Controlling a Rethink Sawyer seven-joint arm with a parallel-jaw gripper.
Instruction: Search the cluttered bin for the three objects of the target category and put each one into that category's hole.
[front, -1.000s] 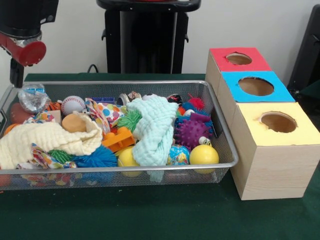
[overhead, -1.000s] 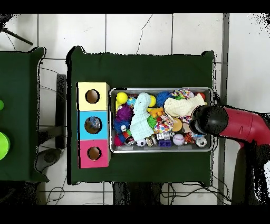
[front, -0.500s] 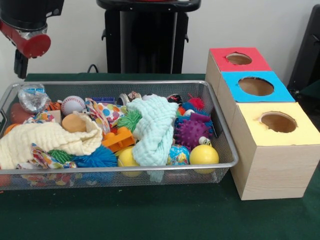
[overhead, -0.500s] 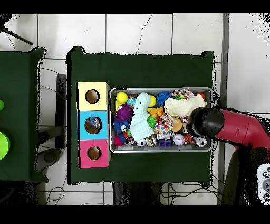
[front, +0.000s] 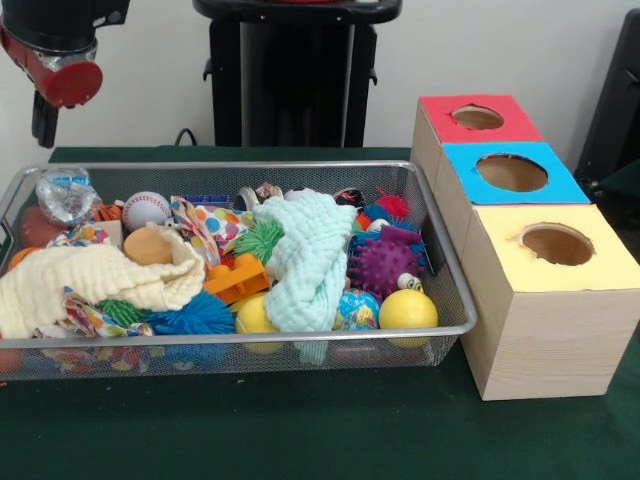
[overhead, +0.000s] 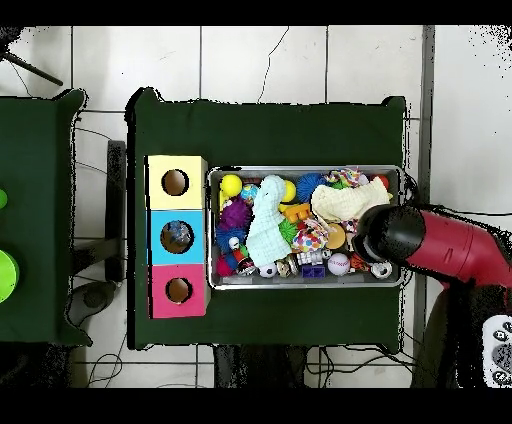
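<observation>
A wire-mesh bin (front: 250, 338) (overhead: 300, 168) holds a heap of toys and cloths. In it lie a baseball (front: 146, 208) (overhead: 339, 263), two yellow balls (front: 408, 310) (overhead: 231, 184), a purple spiky ball (front: 385, 265) (overhead: 235, 214), a mint cloth (front: 305, 255) (overhead: 265, 225) and a cream cloth (front: 90, 280) (overhead: 345, 200). Beside the bin stand three wooden boxes with round holes: red (front: 440, 120) (overhead: 160, 290), blue (front: 470, 175) (overhead: 160, 237) and yellow (front: 600, 265) (overhead: 160, 182). My gripper (front: 45, 110) (overhead: 388, 235) hangs well above the bin's end farthest from the boxes, near the baseball and a crumpled clear wrapper (front: 65, 195).
Blue (front: 195, 315) and green (front: 262, 240) spiky balls, an orange plastic toy (front: 238, 280) and patterned fabric (front: 215, 228) crowd the bin's middle. Green cloth (front: 320, 430) covers the table. A second green table (overhead: 35, 215) stands beyond the boxes in the overhead view.
The arm has risen a little above the bin's end and shifted slightly. Nothing in the bin has moved.
</observation>
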